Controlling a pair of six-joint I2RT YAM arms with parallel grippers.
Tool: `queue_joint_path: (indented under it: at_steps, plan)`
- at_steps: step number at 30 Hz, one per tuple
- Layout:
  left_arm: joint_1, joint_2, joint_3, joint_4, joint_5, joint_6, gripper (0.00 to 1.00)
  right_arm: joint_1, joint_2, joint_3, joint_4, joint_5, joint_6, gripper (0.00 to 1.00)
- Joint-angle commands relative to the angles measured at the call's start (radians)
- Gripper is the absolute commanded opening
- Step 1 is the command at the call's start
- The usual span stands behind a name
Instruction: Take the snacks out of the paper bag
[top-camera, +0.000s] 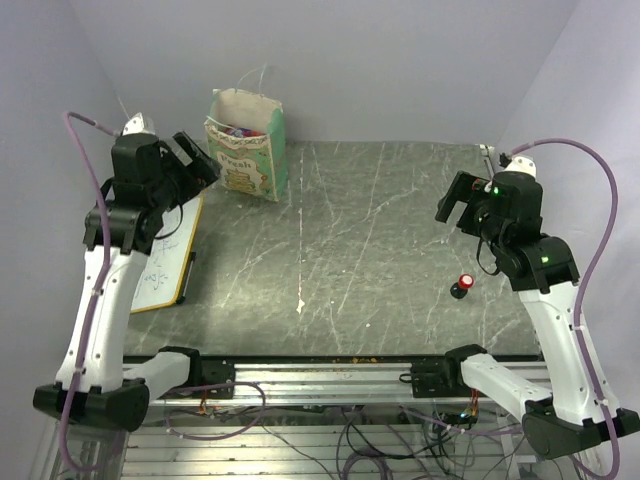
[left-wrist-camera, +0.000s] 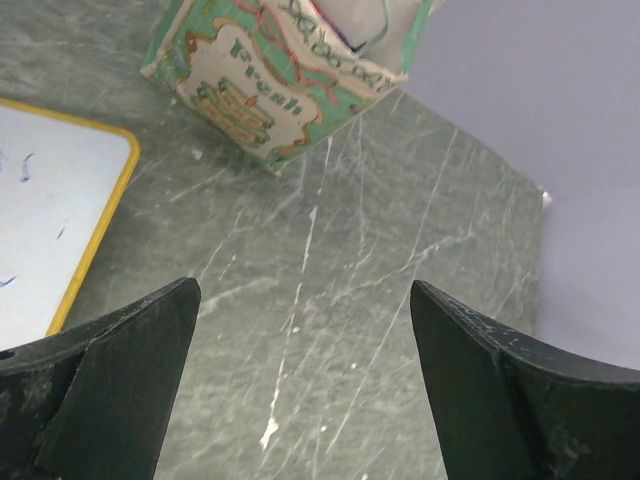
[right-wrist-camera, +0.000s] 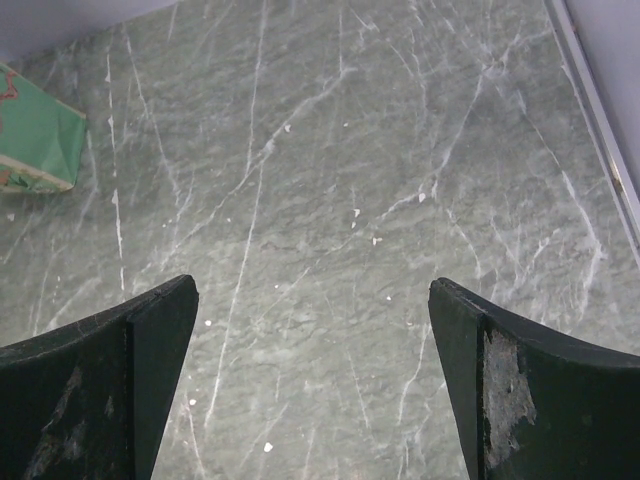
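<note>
The mint-green paper bag (top-camera: 247, 150) stands upright at the back left of the table, its cream printed front facing me. Coloured snack packets (top-camera: 240, 131) show in its open top. The bag also shows at the top of the left wrist view (left-wrist-camera: 270, 80), and its corner at the left edge of the right wrist view (right-wrist-camera: 35, 145). My left gripper (top-camera: 197, 157) is open and empty, held above the table just left of the bag. My right gripper (top-camera: 458, 205) is open and empty at the right, far from the bag.
A yellow-framed whiteboard (top-camera: 165, 265) lies flat at the left edge under the left arm, also in the left wrist view (left-wrist-camera: 50, 220). A small red-topped black button (top-camera: 463, 287) stands at the right front. A metal rail (right-wrist-camera: 600, 110) runs along the table's right edge.
</note>
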Motion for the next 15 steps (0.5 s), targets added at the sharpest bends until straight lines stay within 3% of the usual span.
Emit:
queue_joint_path:
  at_steps: [1, 8, 15]
  plan:
    - [0.017, 0.098, 0.067, 0.152, -0.006, -0.104, 0.97, -0.012, -0.005, -0.024, 0.065, -0.009, -0.003, 1.00]
    - [0.079, 0.311, 0.117, 0.461, 0.157, -0.351, 0.94, -0.016, -0.021, -0.077, 0.125, 0.001, -0.010, 1.00]
    - [0.090, 0.550, 0.242, 0.669, 0.248, -0.493, 0.81, -0.019, 0.011, -0.071, 0.164, 0.036, -0.039, 1.00]
